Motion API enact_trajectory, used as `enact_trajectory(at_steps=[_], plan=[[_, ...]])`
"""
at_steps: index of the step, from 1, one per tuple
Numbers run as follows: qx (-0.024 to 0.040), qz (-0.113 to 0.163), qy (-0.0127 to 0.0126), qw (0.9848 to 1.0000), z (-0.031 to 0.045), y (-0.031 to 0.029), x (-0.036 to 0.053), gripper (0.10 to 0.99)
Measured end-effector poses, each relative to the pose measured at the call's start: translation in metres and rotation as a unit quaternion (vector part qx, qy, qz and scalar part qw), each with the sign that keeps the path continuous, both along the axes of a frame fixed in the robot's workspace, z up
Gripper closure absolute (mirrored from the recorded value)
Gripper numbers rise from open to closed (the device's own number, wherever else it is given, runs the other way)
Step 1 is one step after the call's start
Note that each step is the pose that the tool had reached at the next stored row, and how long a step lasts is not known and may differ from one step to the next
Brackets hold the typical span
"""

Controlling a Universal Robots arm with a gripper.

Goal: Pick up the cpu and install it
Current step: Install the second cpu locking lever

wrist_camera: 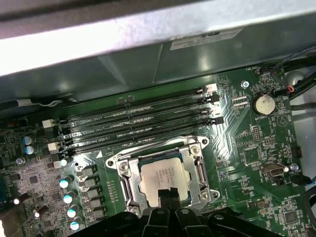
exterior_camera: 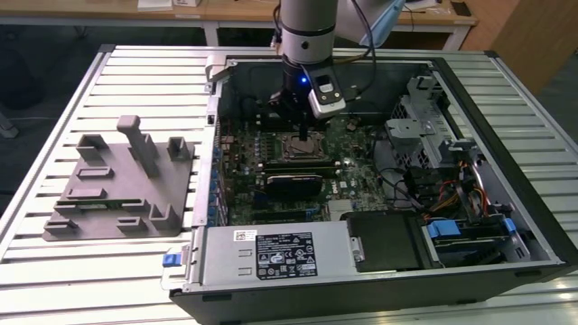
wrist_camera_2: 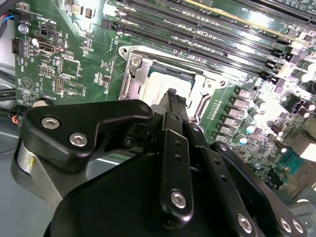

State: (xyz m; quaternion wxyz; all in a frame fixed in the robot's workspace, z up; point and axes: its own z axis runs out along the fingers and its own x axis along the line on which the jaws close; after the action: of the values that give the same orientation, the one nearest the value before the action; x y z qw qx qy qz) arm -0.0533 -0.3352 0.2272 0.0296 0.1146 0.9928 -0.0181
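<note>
exterior view: jaws pressed together over the cpu (exterior_camera: 302,144) seated in its socket, case on a slatted table (exterior_camera: 108,88).

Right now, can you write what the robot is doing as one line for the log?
gripper: over socket, tip at cpu | cpu: lying in motherboard socket | grey fixture tray: outside the computer case

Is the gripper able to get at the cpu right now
Probably yes. The gripper stands directly over the cpu in its socket, whose frame is open, and nothing lies between them.
</note>
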Motion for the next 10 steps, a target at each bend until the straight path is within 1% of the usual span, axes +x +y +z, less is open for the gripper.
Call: enact_trajectory(at_steps=[6, 10], plan=[[0.0000, 0.000, 0.0000, 1.0000, 0.0079, 0.0000, 0.0000, 0.980], [0.0001, 0.000, -0.0001, 1.0000, 0.0081, 0.0000, 0.0000, 0.980]])
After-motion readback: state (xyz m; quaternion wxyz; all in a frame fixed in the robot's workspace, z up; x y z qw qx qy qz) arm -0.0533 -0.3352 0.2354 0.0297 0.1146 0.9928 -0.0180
